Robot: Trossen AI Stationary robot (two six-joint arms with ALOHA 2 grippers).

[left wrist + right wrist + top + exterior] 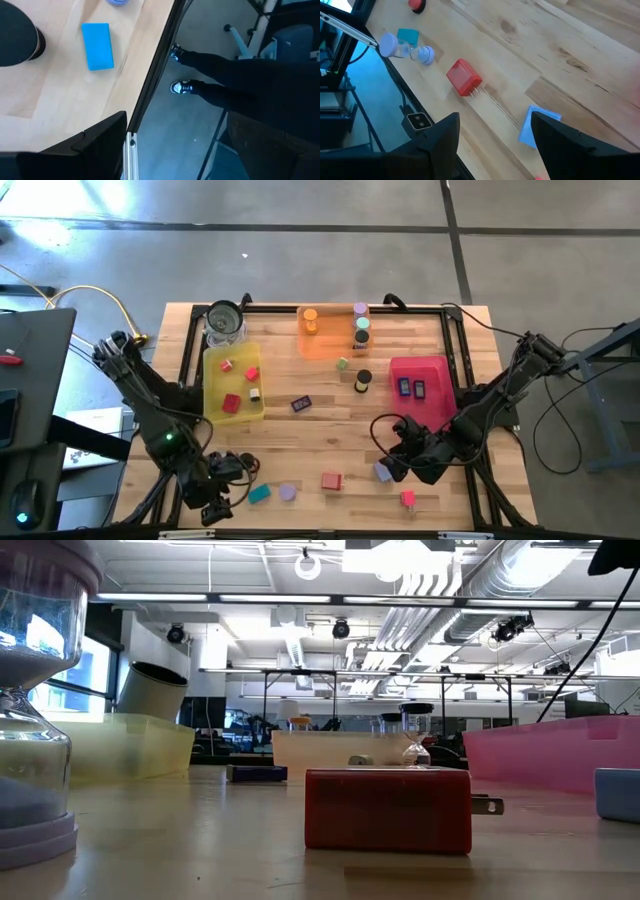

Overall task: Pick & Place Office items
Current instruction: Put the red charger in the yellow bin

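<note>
Items are lying loose on the table [330, 430]: a red block [331, 479] sits near the front edge, a lavender block [383, 471] just right of it. The right hand [398, 463] is hovering over that lavender block, fingers spread, probably lining up a grasp. Left of the red block, the left hand [222, 502] is moving spread beside a teal block [260, 494].

Left gripper [222, 502] low at lower left of high view, fingers apart. Right gripper [392, 463] lower centre-right, fingers apart, empty.
</note>
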